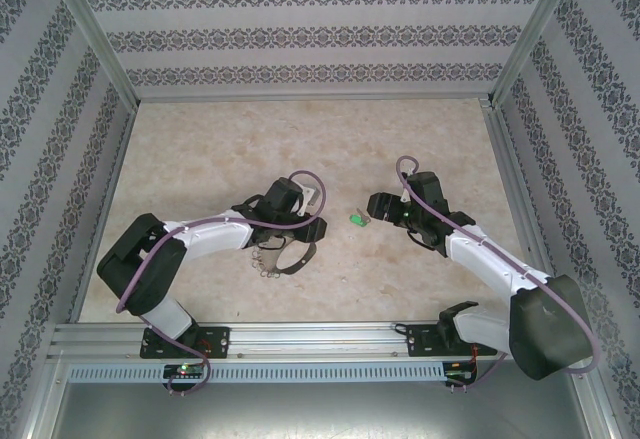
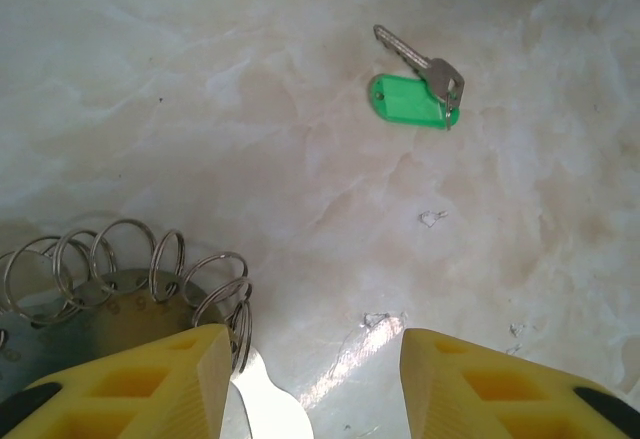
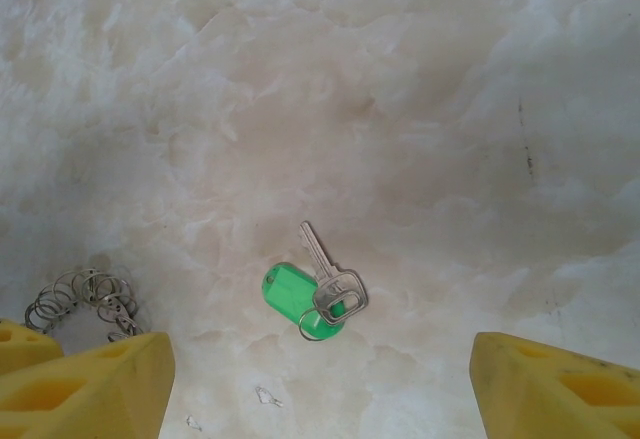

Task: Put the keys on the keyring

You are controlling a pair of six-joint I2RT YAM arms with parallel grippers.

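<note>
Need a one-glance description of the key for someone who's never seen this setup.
On the marble-look table, look near the middle. The key lies flat there, just right of the keyring. It's the only bright green thing: a small silver key with a green tag, whereas the keyring is a grey loop strung with small rings.

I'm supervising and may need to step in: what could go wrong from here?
The keyring lies off to one side of the left gripper, not between its jaws; closing could miss or shove it. The key lies flat on the table, so the open right gripper may slip off it.
</note>
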